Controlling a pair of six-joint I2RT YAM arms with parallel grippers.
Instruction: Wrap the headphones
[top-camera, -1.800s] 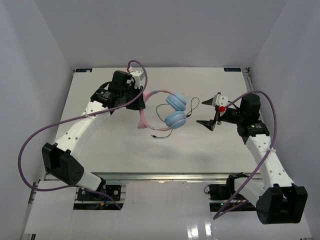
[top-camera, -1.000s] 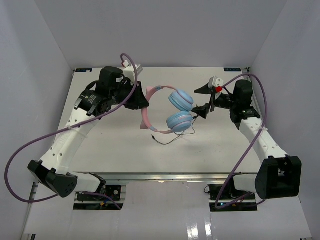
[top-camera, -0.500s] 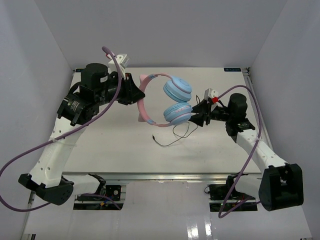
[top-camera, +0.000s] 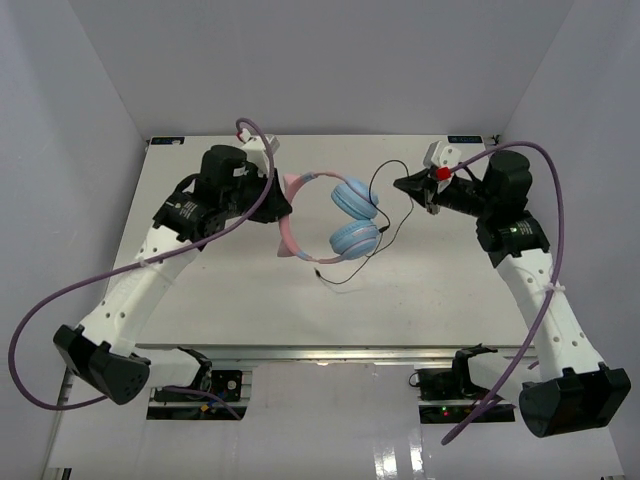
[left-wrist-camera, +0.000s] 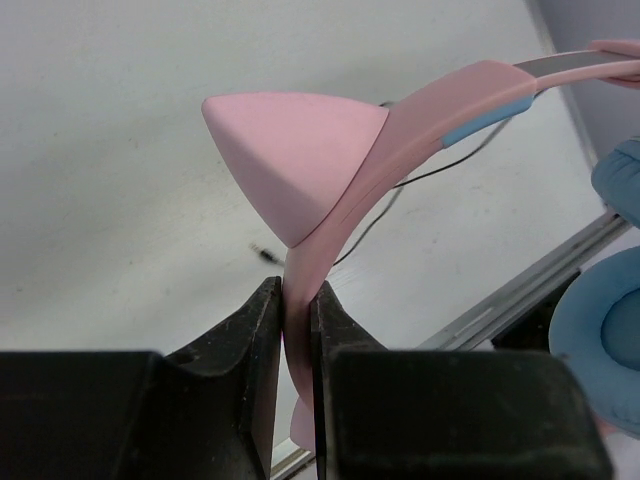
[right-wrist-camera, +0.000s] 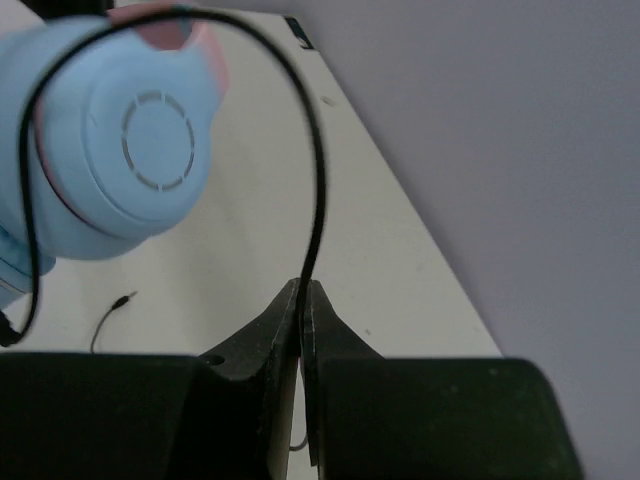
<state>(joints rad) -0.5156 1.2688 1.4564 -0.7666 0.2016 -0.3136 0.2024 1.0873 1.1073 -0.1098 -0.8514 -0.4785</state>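
Note:
The headphones (top-camera: 345, 215) hang above the table's middle, two light-blue ear cups under a pink headband (top-camera: 290, 215) with cat-ear points. My left gripper (top-camera: 278, 205) is shut on the headband (left-wrist-camera: 330, 230), which runs up between its fingers just below a pink ear point (left-wrist-camera: 290, 150). My right gripper (top-camera: 405, 185) is shut on the thin black cord (top-camera: 385, 215). In the right wrist view the cord (right-wrist-camera: 315, 170) arches up from the closed fingertips and over a blue ear cup (right-wrist-camera: 130, 150). The cord's plug end (top-camera: 322, 273) trails onto the table.
White table (top-camera: 230, 300) inside a grey-walled enclosure. Thick purple cables (top-camera: 60, 290) loop off both arms, one (top-camera: 545, 180) arching over the right arm. The table's far right edge (top-camera: 497, 150) lies close behind the right gripper.
The right gripper shut on the cord and pulled it back to the upper right. The left arm lifted the headphones slightly toward the table's middle, still gripping the headband.

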